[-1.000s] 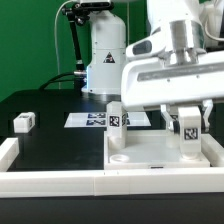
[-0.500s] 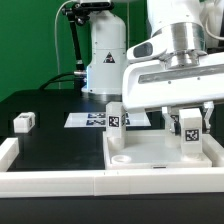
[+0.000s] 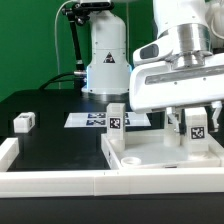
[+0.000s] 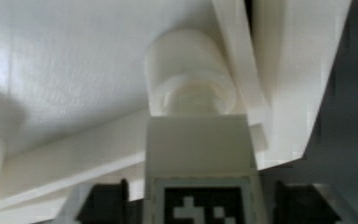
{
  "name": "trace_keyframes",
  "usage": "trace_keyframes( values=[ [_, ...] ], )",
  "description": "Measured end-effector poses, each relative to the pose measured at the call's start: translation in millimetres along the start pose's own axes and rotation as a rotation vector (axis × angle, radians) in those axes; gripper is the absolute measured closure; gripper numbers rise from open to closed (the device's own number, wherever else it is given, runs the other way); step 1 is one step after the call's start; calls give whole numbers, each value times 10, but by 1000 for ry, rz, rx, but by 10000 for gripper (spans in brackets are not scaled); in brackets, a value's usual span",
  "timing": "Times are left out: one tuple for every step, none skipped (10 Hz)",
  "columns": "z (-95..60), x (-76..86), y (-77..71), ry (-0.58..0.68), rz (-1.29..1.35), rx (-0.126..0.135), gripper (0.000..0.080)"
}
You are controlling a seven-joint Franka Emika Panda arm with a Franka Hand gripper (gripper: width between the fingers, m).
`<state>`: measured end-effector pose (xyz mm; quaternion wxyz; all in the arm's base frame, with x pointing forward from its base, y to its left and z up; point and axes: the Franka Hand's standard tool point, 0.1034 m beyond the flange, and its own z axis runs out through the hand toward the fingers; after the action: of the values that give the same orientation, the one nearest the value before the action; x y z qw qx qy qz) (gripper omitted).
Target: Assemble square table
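Note:
The square table's white slab [image 3: 160,158] lies flat at the exterior view's right. One tagged leg [image 3: 117,118] stands upright on its back corner toward the exterior view's left. My gripper [image 3: 196,120] is shut on a second tagged leg [image 3: 197,130], held upright over the slab's corner toward the exterior view's right. In the wrist view that leg [image 4: 202,150] fills the gap between my dark fingers [image 4: 108,200], its end close to a rounded socket [image 4: 190,75] beside the slab's raised rim [image 4: 274,90]. Another loose leg [image 3: 24,122] lies on the black table far to the exterior view's left.
The marker board [image 3: 95,119] lies behind the slab. Long white rails [image 3: 55,182] border the table's front and the exterior view's left side. The arm's white base [image 3: 105,55] stands at the back before a green backdrop.
My gripper has shifted toward the exterior view's right, carrying the held leg with it. The slab has turned a little with its standing leg, and the loose leg has stayed put.

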<state>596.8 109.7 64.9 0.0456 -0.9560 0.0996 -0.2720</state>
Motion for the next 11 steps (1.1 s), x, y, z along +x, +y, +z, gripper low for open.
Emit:
trace_keyframes(
  values=[
    [1, -2, 1, 0, 0, 0, 269],
    [2, -3, 2, -1, 0, 0, 269],
    [4, -6, 2, -1, 0, 0, 176],
    [5, -8, 3, -2, 0, -1, 155],
    [5, -8, 3, -2, 0, -1, 155],
    [0, -5, 7, -3, -3, 0, 151],
    [-50, 34, 19, -3, -2, 2, 151],
    [-119, 93, 24, 3, 1, 5, 150],
    [-171, 145, 17, 1, 5, 11, 150],
    [-226, 217, 20, -5, 12, 18, 150],
    [-257, 268, 35, -6, 19, 20, 150]
  ],
)
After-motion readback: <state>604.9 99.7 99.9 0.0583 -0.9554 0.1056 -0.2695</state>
